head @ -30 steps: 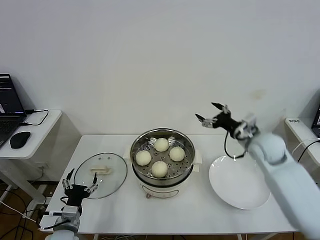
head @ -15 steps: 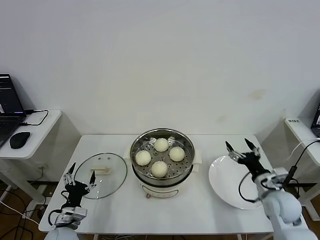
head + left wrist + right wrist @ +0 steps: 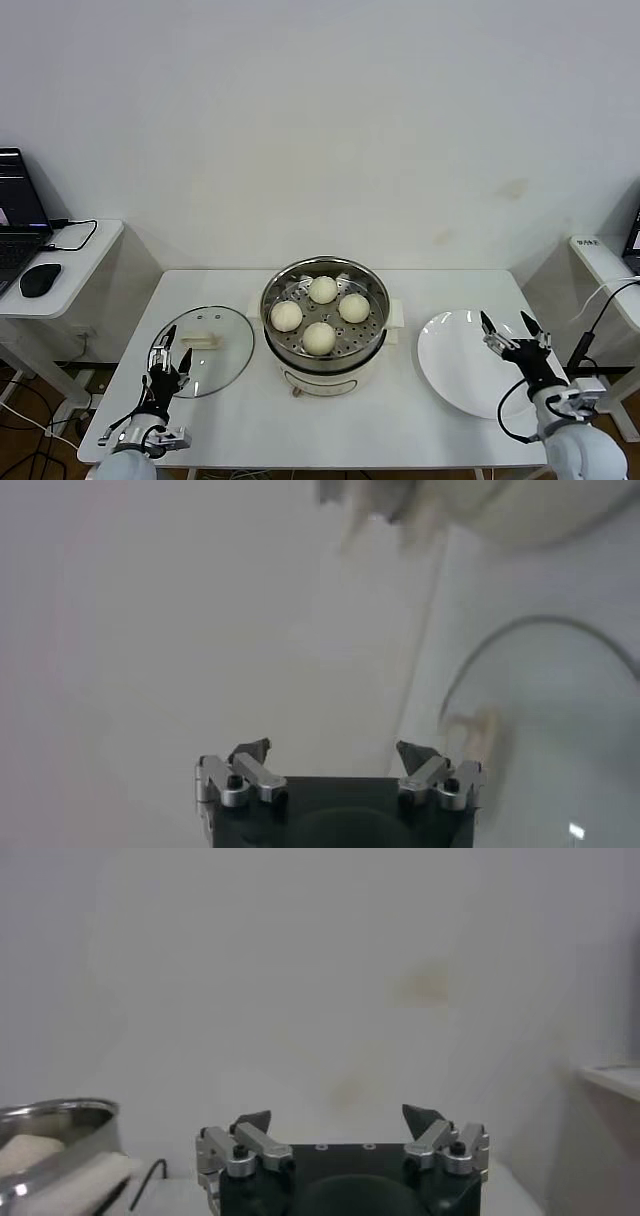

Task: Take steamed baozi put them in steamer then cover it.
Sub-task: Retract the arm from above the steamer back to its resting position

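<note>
Several cream-white baozi [image 3: 319, 337] sit on the perforated tray inside the shiny steel steamer [image 3: 372, 329] at the table's middle. The round glass lid [image 3: 215, 360] with a cream handle lies flat on the table to the steamer's left; it shows blurred in the left wrist view [image 3: 560, 710]. My left gripper [image 3: 169, 345] is open and empty at the lid's near left edge. My right gripper [image 3: 511, 326] is open and empty above the flat white plate [image 3: 455, 375] at the right. The steamer's rim shows in the right wrist view [image 3: 55, 1128].
A side table [image 3: 70, 270] with a laptop [image 3: 18, 215] and a mouse [image 3: 40, 280] stands at far left. Another ledge [image 3: 605, 262] is at far right. The white table's front edge [image 3: 330, 462] lies close to both grippers.
My right gripper has swung down from high behind the plate to well above its right part. My left gripper has dropped slightly and turned at the lid's edge.
</note>
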You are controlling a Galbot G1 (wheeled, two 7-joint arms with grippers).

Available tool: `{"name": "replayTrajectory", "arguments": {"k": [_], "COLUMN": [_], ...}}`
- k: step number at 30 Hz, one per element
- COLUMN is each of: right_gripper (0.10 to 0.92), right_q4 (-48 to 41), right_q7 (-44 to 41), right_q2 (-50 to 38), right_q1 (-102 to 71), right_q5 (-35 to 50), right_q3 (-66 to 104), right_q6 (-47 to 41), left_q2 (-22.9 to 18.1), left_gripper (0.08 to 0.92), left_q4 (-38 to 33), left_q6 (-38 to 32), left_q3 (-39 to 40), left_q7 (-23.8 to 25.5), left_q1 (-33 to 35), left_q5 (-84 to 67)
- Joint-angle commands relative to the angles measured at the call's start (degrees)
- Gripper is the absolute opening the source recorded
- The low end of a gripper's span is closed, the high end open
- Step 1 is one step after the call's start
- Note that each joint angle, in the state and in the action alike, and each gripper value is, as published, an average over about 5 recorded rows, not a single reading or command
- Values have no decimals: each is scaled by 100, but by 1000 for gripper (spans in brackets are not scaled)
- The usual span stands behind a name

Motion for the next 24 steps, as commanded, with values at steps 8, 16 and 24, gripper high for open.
{"name": "replayTrajectory", "arguments": {"k": [8, 16, 24], "right_gripper": [823, 823, 823], "right_q4": [-39, -56, -69], "right_q7": [36, 12, -15], "right_q2": [133, 157, 209], "right_q1": [-293, -354, -395], "right_q5": [-35, -39, -61], "right_q3": [210, 261, 284], "right_q6": [112, 137, 158], "left_q2": [52, 47, 31], "left_gripper": [823, 823, 823], "left_q4": [980, 1300, 1594], "left_q6": [-74, -47, -4], "left_q3": [161, 185, 228], "left_q7": [-15, -11, 1], "left_q1": [-728, -1029, -1257], "left_q5": [878, 879, 887]}}
